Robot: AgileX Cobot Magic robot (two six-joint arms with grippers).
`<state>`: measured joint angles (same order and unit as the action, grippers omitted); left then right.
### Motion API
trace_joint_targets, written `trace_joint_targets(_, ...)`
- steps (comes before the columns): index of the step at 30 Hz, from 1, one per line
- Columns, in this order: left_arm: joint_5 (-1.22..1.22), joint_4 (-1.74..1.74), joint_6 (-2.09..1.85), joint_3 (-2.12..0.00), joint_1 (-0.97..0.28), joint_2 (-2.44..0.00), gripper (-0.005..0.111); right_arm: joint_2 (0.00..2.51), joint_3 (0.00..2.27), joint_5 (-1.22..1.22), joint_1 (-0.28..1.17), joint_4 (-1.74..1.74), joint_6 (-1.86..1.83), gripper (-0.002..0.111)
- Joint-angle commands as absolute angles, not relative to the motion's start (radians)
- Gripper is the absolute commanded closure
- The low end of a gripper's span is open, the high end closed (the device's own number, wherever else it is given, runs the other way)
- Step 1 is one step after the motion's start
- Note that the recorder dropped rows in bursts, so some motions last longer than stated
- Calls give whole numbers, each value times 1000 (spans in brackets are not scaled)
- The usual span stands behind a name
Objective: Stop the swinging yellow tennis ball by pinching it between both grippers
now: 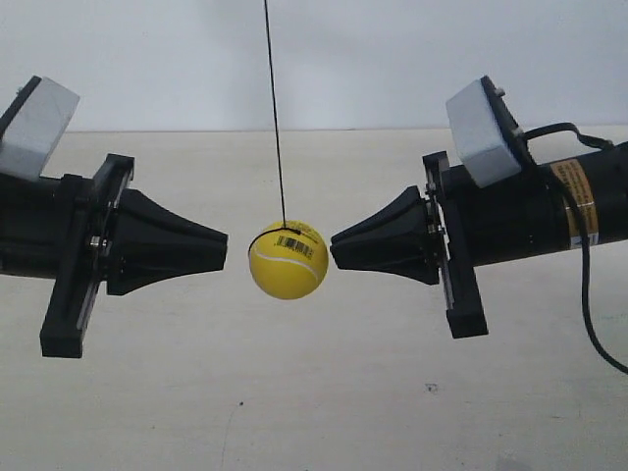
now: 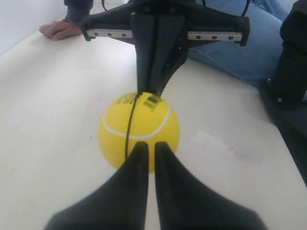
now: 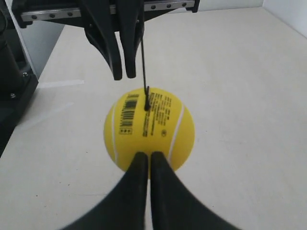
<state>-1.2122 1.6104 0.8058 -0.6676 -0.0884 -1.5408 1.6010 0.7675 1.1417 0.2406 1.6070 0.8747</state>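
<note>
The yellow tennis ball (image 1: 287, 260) hangs on a thin dark string (image 1: 275, 118) above the pale worktop (image 1: 314, 392), between two black cone-tipped claws that point at each other. In the exterior view, the claw at the view's left (image 1: 224, 238) stops just short of the ball with a sliver of worktop showing between them. The claw at the view's right (image 1: 335, 248) meets the ball's side or is a hair off it; I cannot tell which.

The left wrist view looks along the left claw (image 2: 146, 146). Its two fingers lie together with only a narrow slit between them and hold nothing, and their tips stop just short of the ball's near side.

The right wrist view shows the right claw (image 3: 144, 155) likewise closed and empty, its tips at the ball. This view alone shows the barcode sticker (image 3: 126, 112) and the printed text clearly.

Only the left wrist view takes in a person's hand (image 2: 58, 29) resting on the worktop and blue jeans (image 2: 230, 52) beyond it.
</note>
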Motion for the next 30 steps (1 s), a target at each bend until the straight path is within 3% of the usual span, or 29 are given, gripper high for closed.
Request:
trace_joint_targets(1, -1221, 1581, 800, -663, -94, -1545, 102, 1600, 768, 1154, 242, 1610, 881, 108)
trace_joint_targets(30, -1221, 1560, 762, -687, -132, -1647, 102, 1600, 768, 1155, 242, 1614, 885, 108)
